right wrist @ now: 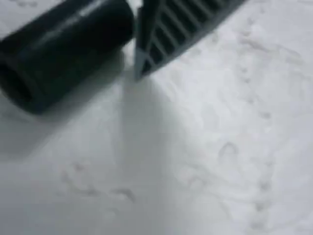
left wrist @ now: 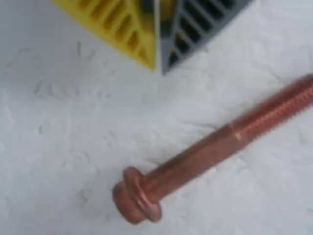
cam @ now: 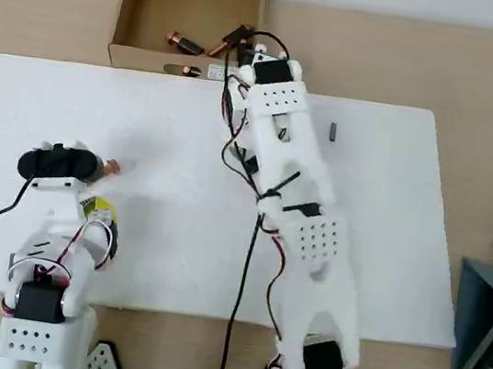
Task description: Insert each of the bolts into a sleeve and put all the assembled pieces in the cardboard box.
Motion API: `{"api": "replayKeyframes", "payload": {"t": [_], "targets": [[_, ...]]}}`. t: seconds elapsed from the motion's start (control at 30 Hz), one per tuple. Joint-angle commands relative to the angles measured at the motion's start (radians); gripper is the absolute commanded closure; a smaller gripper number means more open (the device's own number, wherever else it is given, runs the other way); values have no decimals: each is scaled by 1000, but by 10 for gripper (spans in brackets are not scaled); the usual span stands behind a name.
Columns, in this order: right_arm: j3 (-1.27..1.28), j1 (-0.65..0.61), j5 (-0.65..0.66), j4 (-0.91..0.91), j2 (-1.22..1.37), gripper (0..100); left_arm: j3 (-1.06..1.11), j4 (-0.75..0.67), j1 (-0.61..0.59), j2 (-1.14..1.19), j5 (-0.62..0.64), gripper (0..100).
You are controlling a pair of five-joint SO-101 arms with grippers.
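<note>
L hand (left wrist: 157, 66) closed, empty, tips together just over the bolt (left wrist: 210, 147). Bolt lies flat on white mat (cam: 175, 229), long axis slanting across the tips; L arm is far nearer, so its pick. R hand (right wrist: 146, 54) at cardboard box (cam: 124, 8), beside black sleeve (right wrist: 63, 49); grip state: can't tell.

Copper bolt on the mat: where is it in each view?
High view: copper bolt on the white mat, picture's left half.
Left wrist view: bolt lying close to the left gripper.
Right wrist view: a black sleeve lies there.
Shared landmark: white mat.
</note>
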Motion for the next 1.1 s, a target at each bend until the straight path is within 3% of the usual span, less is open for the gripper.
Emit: {"api": "replayKeyframes", "payload": {"t": [0.0,0.17,0.53,1.07], "targets": [[-47,19,-8,-2,-2,885,-2,-18,-8,-7,2,998],[-45,18,-3,-2,2,960,-2,-18,-8,-7,2,998],[-51,15,18,18,-22,989,-2,-18,-8,-7,2,998],[-44,21,100,75,-415,989,-2,-15,0,-7,-6,998]]}}
